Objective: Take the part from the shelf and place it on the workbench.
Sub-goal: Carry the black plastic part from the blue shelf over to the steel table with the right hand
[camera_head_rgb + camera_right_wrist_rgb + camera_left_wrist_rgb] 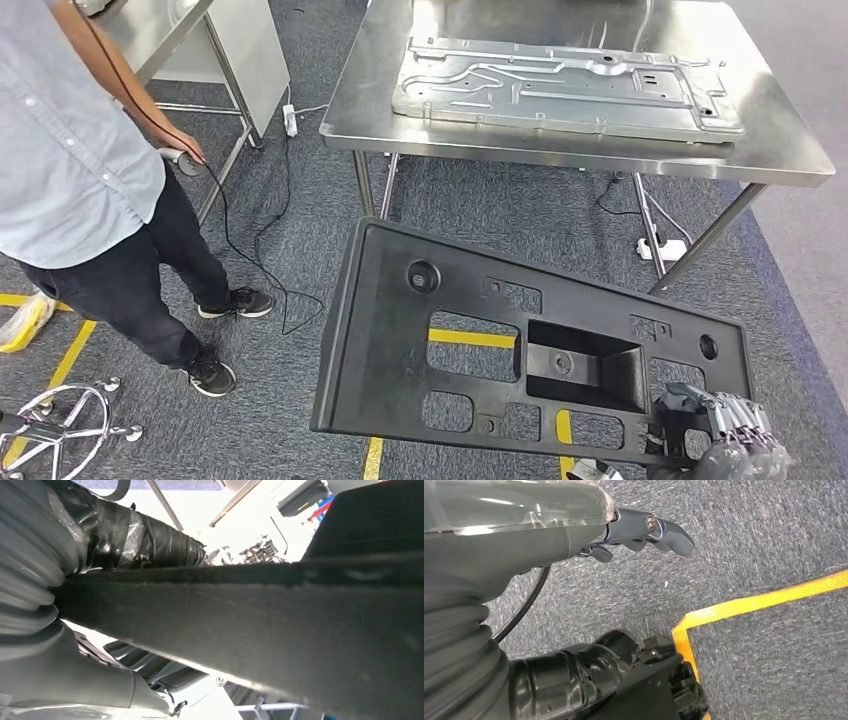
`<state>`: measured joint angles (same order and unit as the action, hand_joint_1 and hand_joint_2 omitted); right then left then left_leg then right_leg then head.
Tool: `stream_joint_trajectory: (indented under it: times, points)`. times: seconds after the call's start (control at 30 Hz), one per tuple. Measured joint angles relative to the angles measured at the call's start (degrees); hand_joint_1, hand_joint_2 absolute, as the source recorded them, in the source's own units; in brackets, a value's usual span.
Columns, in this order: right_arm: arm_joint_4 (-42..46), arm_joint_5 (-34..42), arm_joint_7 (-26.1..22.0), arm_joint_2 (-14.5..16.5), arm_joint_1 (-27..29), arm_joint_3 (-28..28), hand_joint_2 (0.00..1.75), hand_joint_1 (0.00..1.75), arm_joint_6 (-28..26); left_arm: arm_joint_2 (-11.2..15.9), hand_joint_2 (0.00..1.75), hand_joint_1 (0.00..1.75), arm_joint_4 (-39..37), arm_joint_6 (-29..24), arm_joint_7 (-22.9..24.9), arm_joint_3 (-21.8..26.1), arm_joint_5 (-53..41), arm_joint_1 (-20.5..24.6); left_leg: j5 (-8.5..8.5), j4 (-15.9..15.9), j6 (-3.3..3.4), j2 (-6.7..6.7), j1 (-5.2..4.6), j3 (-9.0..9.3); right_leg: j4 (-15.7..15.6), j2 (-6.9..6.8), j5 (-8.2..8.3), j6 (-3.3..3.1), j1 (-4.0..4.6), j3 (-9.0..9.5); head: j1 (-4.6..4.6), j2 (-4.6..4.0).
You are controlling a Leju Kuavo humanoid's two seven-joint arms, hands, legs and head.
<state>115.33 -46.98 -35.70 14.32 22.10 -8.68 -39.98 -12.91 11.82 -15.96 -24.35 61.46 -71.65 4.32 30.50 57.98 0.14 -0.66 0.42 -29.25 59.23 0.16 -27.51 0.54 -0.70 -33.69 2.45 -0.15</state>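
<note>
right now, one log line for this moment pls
phase: carrying | right hand: grips black part at near corner | left hand: holds nothing, over floor | workbench: ahead, metal panel on it

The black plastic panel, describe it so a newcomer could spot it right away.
In front of the steel workbench, above the grey carpet, the right hand grips a large black plastic panel by its corner. Unlike the silver metal plate on the bench, it is matte black with rectangular cutouts.

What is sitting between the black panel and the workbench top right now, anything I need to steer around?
The right hand holds the black panel above the carpet, short of the workbench. No obstacle shows in that gap. A large stamped metal plate already covers much of the benchtop, leaving bare steel mainly along its edges. A person stands off to the left.
</note>
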Motion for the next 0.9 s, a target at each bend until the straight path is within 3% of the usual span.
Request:
stream_joint_trajectory:
  times: [0.07, 0.13, 0.17, 0.2, 0.23, 0.27, 0.3, 0.37, 0.43, 0.53, 0.6, 0.67, 0.7, 0.73, 0.8, 0.83, 0.9]
  points:
    - [0.2, 0.1, -0.2, 0.3, -0.1, -0.3, 1.75, 1.75, 0.0, 0.0, 1.75, 0.00, 0.0, 0.0, 0.0, 0.0, -0.1, 0.1, 2.22, 3.7, -0.34, 0.06, 0.08, -1.32, -0.5, -0.01, -0.14, -0.76, -0.13, 0.72, -0.03, 0.00]
    - [0.4, 0.1, -0.4, 0.4, -0.2, -0.8, 1.75, 1.75, 0.0, 0.0, 1.75, 0.00, 0.0, 0.0, 0.0, 0.0, -0.3, 0.0, 5.52, 11.5, -0.40, 0.13, 0.17, -5.40, -0.6, -0.11, -0.56, -1.42, 0.13, 1.21, -0.05, 0.00]
    - [0.4, 0.1, -0.5, 0.5, -0.3, -1.1, 1.75, 1.75, 0.0, 0.0, 1.75, 0.00, 0.0, 0.1, 0.0, 0.0, -0.4, -0.1, 6.36, 14.8, -0.40, 0.14, 0.18, -7.45, -0.6, -0.07, -0.80, -1.64, 0.29, 1.45, -0.04, 0.00]
    - [0.4, 0.0, -0.7, 0.5, -0.4, -1.4, 1.75, 1.75, 0.0, 0.0, 1.75, 0.00, 0.0, 0.1, 0.0, 0.0, -0.5, -0.2, 6.07, 16.5, -0.36, 0.14, 0.17, -8.79, -0.6, 0.02, -1.07, -1.77, 0.43, 1.76, -0.05, 0.00]
    - [0.6, -0.1, -0.7, 0.5, -0.4, -1.6, 1.75, 1.75, 0.0, 0.0, 1.75, 0.00, 0.0, 0.1, 0.0, 0.0, -0.6, -0.3, 4.54, 15.8, -0.24, 0.14, 0.17, -9.06, -0.6, 0.15, -1.37, -1.80, 0.55, 2.16, -0.05, 0.00]
    - [0.7, -0.3, -0.8, 0.5, -0.5, -1.8, 1.75, 1.75, 0.0, 0.0, 1.75, 0.00, 0.0, 0.1, 0.0, 0.0, -0.7, -0.3, 2.05, 13.0, -0.04, 0.15, 0.16, -8.28, -0.6, 0.29, -1.73, -1.76, 0.65, 2.68, -0.06, 0.00]
    - [0.9, -0.5, -0.8, 0.5, -0.7, -2.0, 1.75, 1.75, 0.0, 0.0, 1.75, 0.00, 0.0, 0.2, 0.0, 0.0, -0.8, -0.3, -0.52, 9.1, 0.26, 0.17, 0.13, -6.90, -0.6, 0.39, -2.14, -1.69, 0.71, 3.22, -0.06, 0.00]
    - [1.3, -1.0, -0.8, 0.5, -1.1, -2.4, 1.75, 1.75, 0.0, 0.1, 1.75, 0.00, 0.0, 0.2, 0.0, 0.0, -1.0, -0.2, -3.08, 3.0, 0.91, 0.22, -0.24, -4.42, -0.6, 0.48, -2.88, -1.26, 0.84, 3.85, -0.01, 0.00]
    - [1.6, -1.3, -0.7, 0.5, -1.4, -2.6, 1.75, 1.75, 0.0, 0.1, 1.75, 0.00, 0.0, 0.3, 0.1, -0.1, -1.1, -0.1, -2.88, 1.3, 1.38, 0.25, -0.63, -3.69, -0.6, 0.51, -3.06, -0.59, 0.76, 4.11, 0.03, 0.00]
    - [2.0, -1.6, -0.3, 0.4, -1.8, -2.9, 1.75, 1.75, 0.0, 0.1, 1.75, 0.00, 0.0, 0.3, 0.1, -0.1, -1.2, -0.2, -2.88, 0.1, 2.14, 0.29, -0.39, -2.43, 0.9, 0.43, -3.36, 0.28, 0.55, 4.19, 0.05, 0.00]
    - [2.1, -1.5, 0.4, 0.3, -2.4, -3.1, 1.75, 1.75, 0.0, 0.1, 1.75, 0.00, 0.0, 0.2, 0.1, -0.1, -1.3, -0.2, -2.74, -0.4, 2.59, 0.28, -0.20, -1.44, 5.7, 0.33, -5.46, 0.86, 0.31, 1.63, 0.10, 0.00]
    - [2.1, -1.5, 1.3, -0.1, -2.7, -3.3, 1.75, 1.75, 0.0, 0.0, 1.75, 0.00, 0.0, 0.2, 0.1, -0.2, -1.5, 0.0, -2.30, -0.5, 2.81, 0.28, -0.18, -0.92, 12.2, 0.29, -7.75, 1.50, -0.01, -2.77, 0.09, 0.00]
    - [2.0, -1.5, 1.8, -0.3, -2.8, -3.4, 1.75, 1.75, 0.0, 0.0, 1.75, 0.00, 0.0, 0.2, 0.1, -0.3, -1.6, 0.0, -1.96, -0.5, 2.80, 0.30, -0.16, -0.56, 14.0, 0.27, -7.86, 1.83, -0.21, -4.48, 0.09, 0.00]
    - [1.9, -1.5, 2.2, -0.6, -2.8, -3.5, 1.75, 1.75, 0.0, 0.0, 1.75, 0.00, 0.0, 0.2, 0.1, -0.3, -1.7, 0.0, -1.55, -0.5, 2.69, 0.33, -0.10, -0.08, 13.9, 0.23, -6.90, 2.13, -0.42, -5.31, 0.09, 0.00]
    - [1.6, -1.7, 2.8, -1.1, -2.9, -3.7, 1.75, 1.75, 0.0, 0.0, 1.75, 0.00, 0.0, 0.2, 0.0, -0.4, -1.9, -0.1, -0.56, -0.5, 2.33, 0.39, 0.06, 1.19, 8.4, 0.08, -1.96, 2.43, -0.78, -4.28, 0.10, 0.00]
    - [1.5, -1.8, 3.1, -1.3, -2.9, -3.7, 1.75, 1.75, 0.0, -0.1, 1.75, 0.00, 0.0, 0.2, -0.1, -0.5, -1.9, -0.2, -0.07, -0.5, 2.07, 0.38, 0.13, 1.80, 5.2, -0.05, 0.19, 2.35, -0.82, -3.41, 0.12, 0.00]
    - [1.2, -2.1, 3.4, -1.5, -2.8, -3.8, 1.75, 1.75, 0.0, -0.1, 1.75, 0.00, 0.0, 0.2, -0.2, -0.6, -1.9, 0.0, 0.67, -0.5, 1.40, 0.37, 0.18, 2.24, 1.2, -0.37, 1.89, 1.66, -0.41, -2.53, 0.20, 0.00]
